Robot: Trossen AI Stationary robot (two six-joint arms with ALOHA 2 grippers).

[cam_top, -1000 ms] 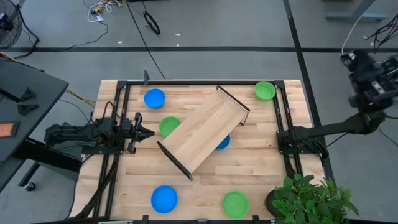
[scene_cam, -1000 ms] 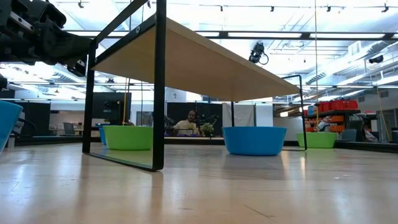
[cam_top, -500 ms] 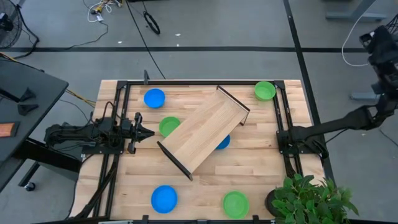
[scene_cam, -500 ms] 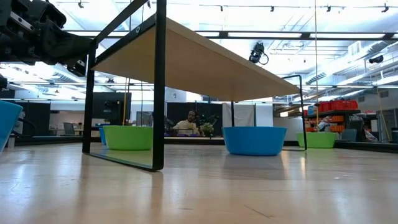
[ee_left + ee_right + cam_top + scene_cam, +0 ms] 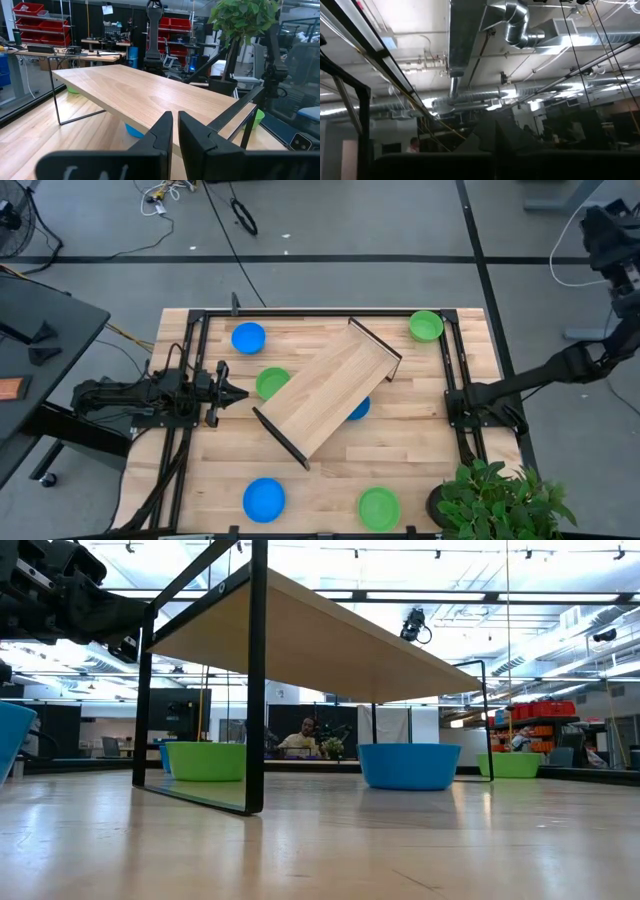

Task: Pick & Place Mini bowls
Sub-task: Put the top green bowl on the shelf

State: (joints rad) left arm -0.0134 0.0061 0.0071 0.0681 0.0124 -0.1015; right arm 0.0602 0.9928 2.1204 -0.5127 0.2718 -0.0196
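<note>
High view: desk (image 5: 200,480) with a long wooden tray (image 5: 330,395) standing diagonally across the centre on black wire legs. Six mini bowls spread around and under it:

- blue bowl (image 5: 248,337), far left;
- green bowl (image 5: 426,326), far right corner;
- green bowl (image 5: 269,383), left of centre, partly tucked under the tray's edge;
- blue bowl (image 5: 359,409), mostly hidden beneath the tray's right side;
- blue bowl (image 5: 264,499) and green bowl (image 5: 379,507), along the near edge.

Left gripper (image 5: 238,393): well above the desk at the left, clenched to a narrow slit, grasping nothing, pointed level at the tray, well above the left-of-centre green bowl. Right gripper (image 5: 608,230): raised well off the desk beyond its right edge, aimed at the ceiling; fully shut.

Step in hand, by judgement: first pick, most likely the green bowl nearest the left gripper.

Procedure:

1. Release the left gripper fully before advancing; a clenched tip would only push a light plastic bowl farther under the tray.
2. Approach from the open left side, keeping clear of the tray's wire leg (image 5: 257,680).
3. Straddle the exposed rim, one finger inside and one outside, then close.
4. Draw the bowl sideways out from under the overhang before lifting, to avoid striking the tray's underside.
5. Keep the right arm parked clear of the potted plant (image 5: 495,498) at the near right corner.
</note>
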